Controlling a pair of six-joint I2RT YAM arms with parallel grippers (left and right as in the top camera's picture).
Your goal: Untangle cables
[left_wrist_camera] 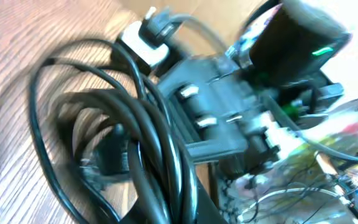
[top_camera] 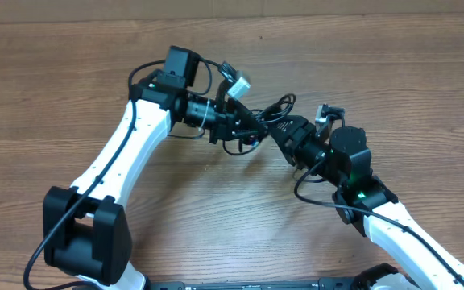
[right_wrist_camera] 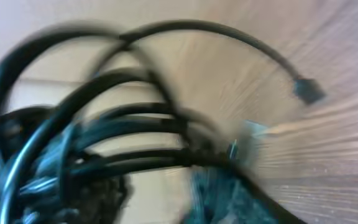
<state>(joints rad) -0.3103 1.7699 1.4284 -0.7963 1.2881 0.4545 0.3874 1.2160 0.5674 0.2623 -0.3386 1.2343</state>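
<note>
**Left gripper**: jaws closed, pinching strands of the cables. In the left wrist view the black strands run together towards the gripper at the lower edge of the frame and fan out from it in several overlapping loops.

**Right gripper**: it faces the left gripper from the other side of the bundle, its tip in among the strands. Dark fingers against dark cord overhead and heavy blur in the right wrist view leave it unclear how far the jaws stand apart or whether they grip anything.

**Cables:** the tangle lies between the two grippers, touching both. Close before the right gripper the strands stack in curved bands. One strand arches away from it and ends in a small black plug over the table. Beyond the left gripper, on its far side, sits its white wrist camera.

**Lettering:** whether the plug carries any cannot be told; it is too small or too blurred.

**Arms:** the left arm rises from the near left, bends at its far joint and turns its wrist inward. The right arm reaches in from the near right, its wrist angled towards the left gripper, with a green light showing.
</note>
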